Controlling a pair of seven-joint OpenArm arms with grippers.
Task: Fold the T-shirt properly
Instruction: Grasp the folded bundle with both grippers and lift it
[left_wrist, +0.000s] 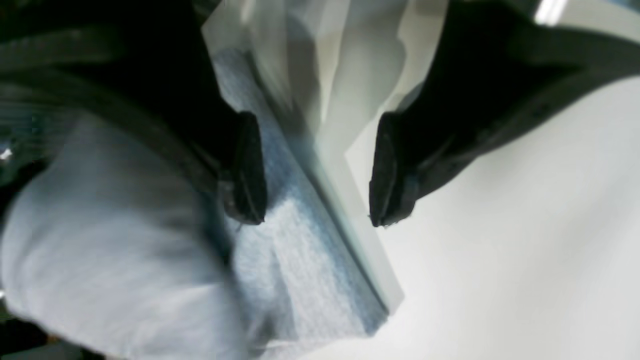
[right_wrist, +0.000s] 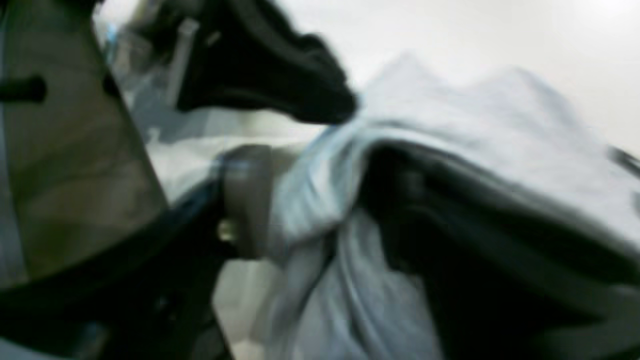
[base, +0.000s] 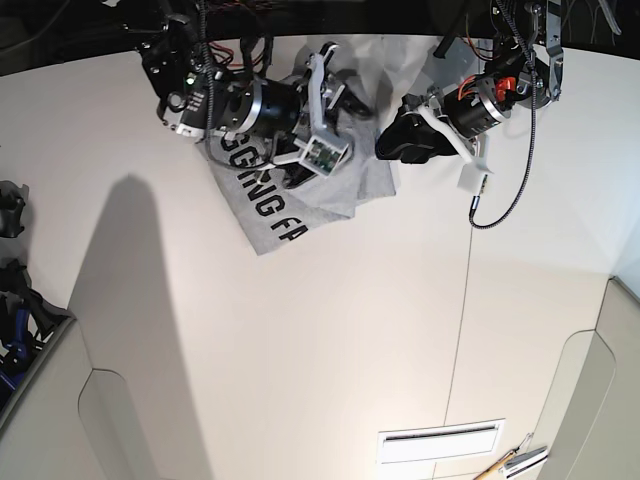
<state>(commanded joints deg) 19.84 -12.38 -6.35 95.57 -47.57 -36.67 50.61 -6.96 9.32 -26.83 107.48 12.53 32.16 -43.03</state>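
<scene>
Lying bunched at the far edge of the white worktop (base: 300, 330), the light heather-grey cotton T-shirt (base: 330, 190) shows part of its black block lettering (base: 262, 206) (only some letters readable) facing up. The right black gripper (base: 318, 112) sits over the shirt's middle, and in its blurred wrist view the fingers (right_wrist: 320, 107) pinch a raised fold of grey cloth. The left black gripper (left_wrist: 317, 170) hovers at the shirt's edge, its jaws spread apart with nothing between them, cloth beneath.
</scene>
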